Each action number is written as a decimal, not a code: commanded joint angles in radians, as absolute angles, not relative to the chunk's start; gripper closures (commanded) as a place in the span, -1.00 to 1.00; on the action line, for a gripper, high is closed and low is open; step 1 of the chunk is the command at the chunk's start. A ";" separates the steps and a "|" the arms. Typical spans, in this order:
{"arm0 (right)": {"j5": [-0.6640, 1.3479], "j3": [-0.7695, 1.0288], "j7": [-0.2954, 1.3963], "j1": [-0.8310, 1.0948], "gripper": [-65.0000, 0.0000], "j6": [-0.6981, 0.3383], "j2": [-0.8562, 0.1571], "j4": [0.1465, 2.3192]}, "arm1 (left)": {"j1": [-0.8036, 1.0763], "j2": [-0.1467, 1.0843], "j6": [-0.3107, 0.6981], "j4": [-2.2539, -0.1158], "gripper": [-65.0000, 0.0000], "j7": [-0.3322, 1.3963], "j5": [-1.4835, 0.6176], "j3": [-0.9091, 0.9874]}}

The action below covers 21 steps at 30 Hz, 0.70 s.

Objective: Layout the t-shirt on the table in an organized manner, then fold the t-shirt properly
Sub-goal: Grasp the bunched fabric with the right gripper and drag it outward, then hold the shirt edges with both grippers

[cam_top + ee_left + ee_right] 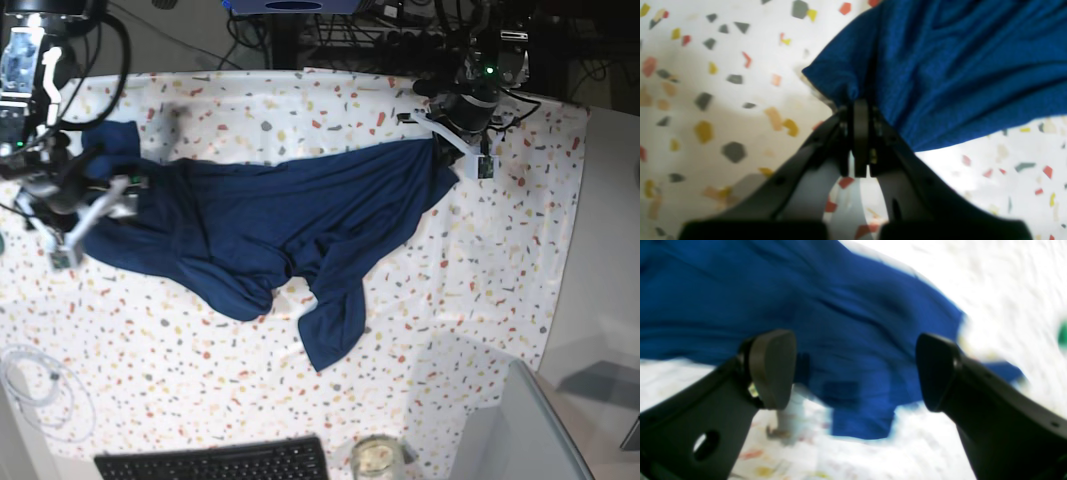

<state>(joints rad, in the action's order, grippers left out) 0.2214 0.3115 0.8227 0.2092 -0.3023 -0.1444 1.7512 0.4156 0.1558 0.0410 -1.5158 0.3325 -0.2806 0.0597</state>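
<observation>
The dark blue t-shirt (270,220) lies stretched in a wrinkled band across the speckled table (450,280), one sleeve pointing toward the front edge. My left gripper (447,143) is at the shirt's right end. In the left wrist view that gripper (860,110) is shut, pinching the t-shirt (957,66) at its edge just above the table (706,83). My right gripper (98,212) is over the shirt's left end. Seen from the right wrist, it (855,370) is open, fingers (773,366) wide apart, with the blurred t-shirt (773,300) beyond them and nothing held.
A black keyboard (215,462) and a glass jar (375,458) sit at the front edge. A white cable (40,395) coils at the front left. A grey surface (520,420) overlaps the front right corner. Dark equipment and wires line the back.
</observation>
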 commanded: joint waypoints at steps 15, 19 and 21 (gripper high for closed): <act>0.237 0.881 0.797 -0.077 -0.61 -0.297 -0.047 1.333 | 0.414 0.159 0.044 -1.535 1.00 0.315 -0.282 0.062; 0.237 0.875 0.771 -0.090 -0.61 -0.275 -0.044 1.287 | 0.414 0.159 0.044 -1.535 1.00 0.315 -0.282 0.062; 0.236 0.875 0.731 -0.090 -0.61 -0.205 -0.041 1.279 | 0.415 0.159 0.044 -1.535 1.00 0.315 -0.282 0.062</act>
<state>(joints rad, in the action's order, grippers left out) 0.2321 0.8742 0.7403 -0.0788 -0.1982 -0.0269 1.2663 0.4137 0.1532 0.0441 -1.5166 0.3328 -0.2806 0.0586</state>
